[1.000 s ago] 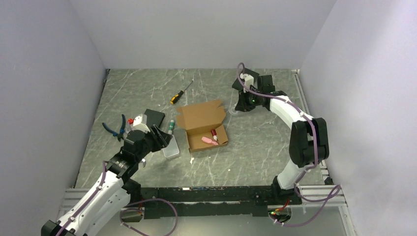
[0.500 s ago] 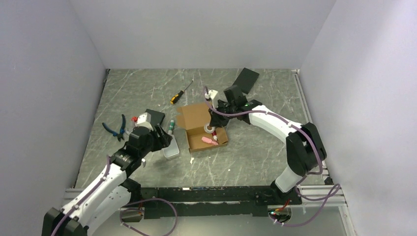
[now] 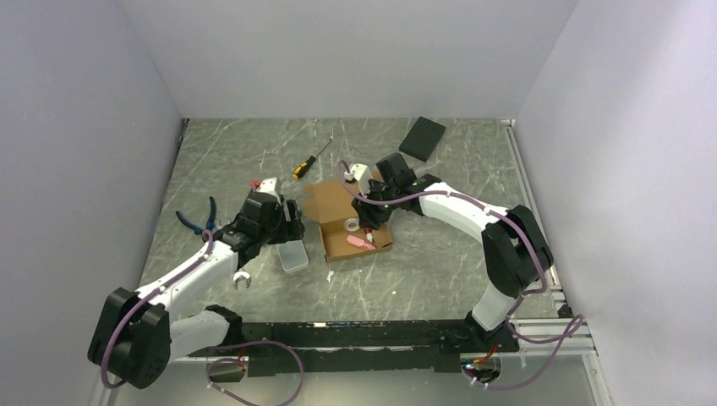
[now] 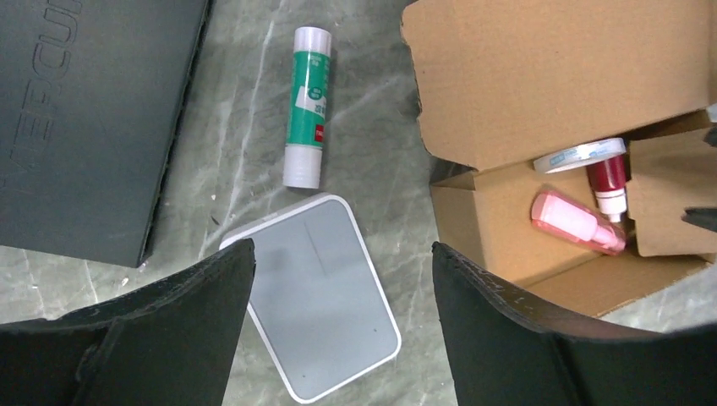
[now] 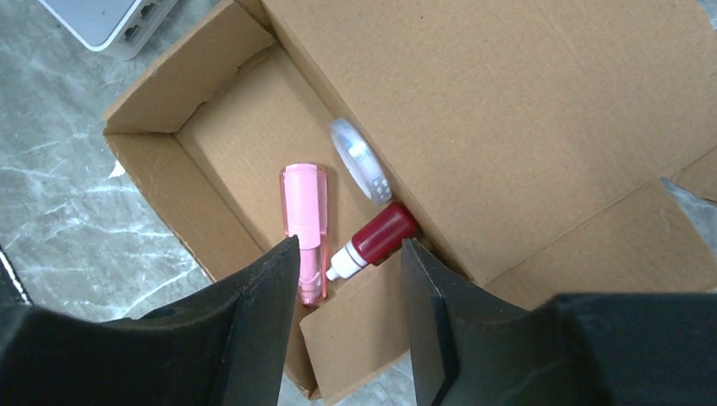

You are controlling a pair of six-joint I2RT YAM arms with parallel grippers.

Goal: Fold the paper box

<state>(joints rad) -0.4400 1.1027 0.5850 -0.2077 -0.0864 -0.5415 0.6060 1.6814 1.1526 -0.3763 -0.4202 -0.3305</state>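
One paper box (image 3: pixel 328 201), two black slabs (image 3: pixel 422 138), one tin (image 3: pixel 292 256), one screwdriver (image 3: pixel 311 159).

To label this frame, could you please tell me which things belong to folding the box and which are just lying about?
Job: tan cardboard paper box, lid open.
Lying about: green glue stick, grey rectangular tin, black square slab, yellow-handled screwdriver, blue pliers.

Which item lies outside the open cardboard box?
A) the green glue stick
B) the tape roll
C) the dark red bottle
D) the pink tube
A: the green glue stick lies on the table beside the paper box, while the other three rest inside its tray.
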